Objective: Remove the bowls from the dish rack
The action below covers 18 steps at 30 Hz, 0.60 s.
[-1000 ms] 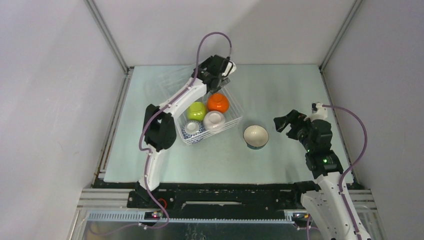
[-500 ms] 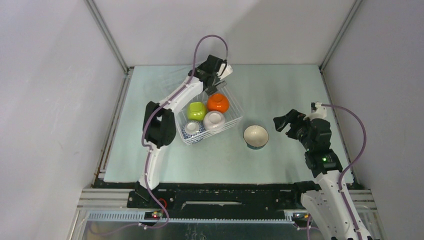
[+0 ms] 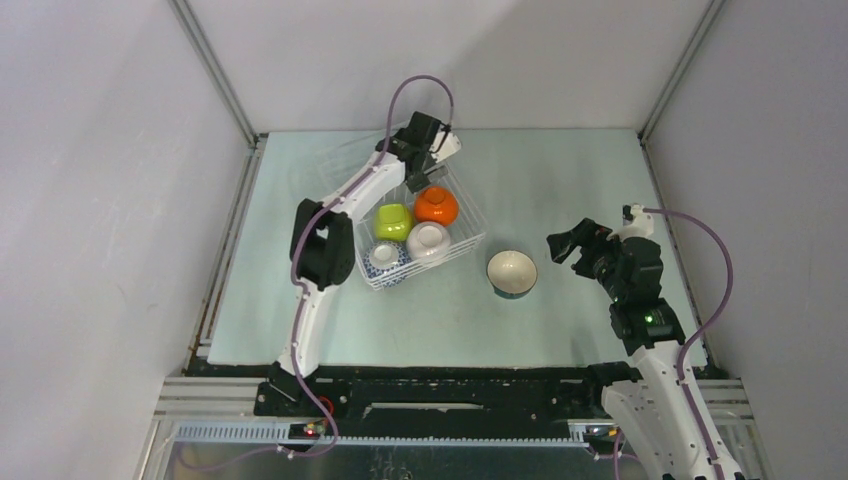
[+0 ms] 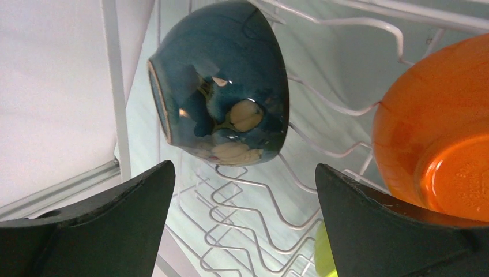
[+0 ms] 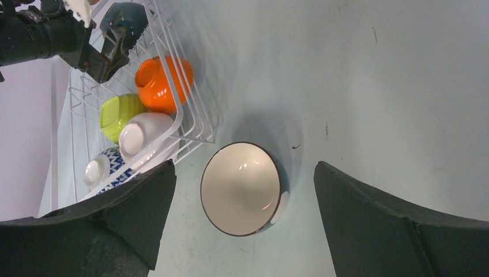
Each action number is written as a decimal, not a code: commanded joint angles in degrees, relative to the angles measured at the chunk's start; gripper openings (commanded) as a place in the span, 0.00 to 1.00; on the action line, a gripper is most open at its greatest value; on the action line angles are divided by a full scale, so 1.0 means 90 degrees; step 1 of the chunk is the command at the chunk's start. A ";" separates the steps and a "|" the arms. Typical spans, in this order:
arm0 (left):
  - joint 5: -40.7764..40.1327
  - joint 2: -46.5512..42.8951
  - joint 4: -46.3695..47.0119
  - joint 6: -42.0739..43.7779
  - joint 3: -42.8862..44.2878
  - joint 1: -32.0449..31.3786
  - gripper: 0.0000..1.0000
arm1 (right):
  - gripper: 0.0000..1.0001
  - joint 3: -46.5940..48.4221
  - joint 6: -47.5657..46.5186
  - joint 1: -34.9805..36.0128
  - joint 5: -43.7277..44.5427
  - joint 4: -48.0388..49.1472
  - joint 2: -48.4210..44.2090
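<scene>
Shows the left gripper [image 4: 243, 170] spread wide and empty, with the dark blue-green bowl [image 4: 230, 75] just ahead between its fingertips, tipped on its side at the dish rack's [image 5: 196, 118] far end. Has moved down since a second ago. Shows glossy rounded glaze against thin white wire. Shows the right gripper [image 5: 243, 167] wide open too, holding nothing.

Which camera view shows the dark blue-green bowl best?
Left wrist: the dark blue-green bowl appears large and sharp in the dish rack. Right wrist shows it small; from the top, the left gripper mostly covers it.
</scene>
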 commanded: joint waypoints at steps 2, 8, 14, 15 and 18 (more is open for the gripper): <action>-0.0041 0.0155 0.0339 0.0381 0.0676 0.0136 1.00 | 0.98 0.0246 -0.0178 0.0045 0.0117 0.0212 -0.0041; -0.0090 0.0483 0.0329 0.0527 0.1021 0.0155 1.00 | 0.98 0.0250 -0.0205 0.0053 0.0150 0.0223 -0.0048; 0.0367 0.0535 0.0040 0.0500 0.1132 0.0208 1.00 | 0.98 0.0249 -0.0207 0.0053 0.0168 0.0251 -0.0003; 0.0318 0.0575 0.0060 0.0516 0.1150 0.0218 1.00 | 0.98 0.0250 -0.0204 0.0053 0.0162 0.0262 0.0016; 0.0191 0.0715 0.0062 0.0599 0.1192 0.0259 1.00 | 0.98 0.0253 -0.0207 0.0053 0.0140 0.0267 0.0027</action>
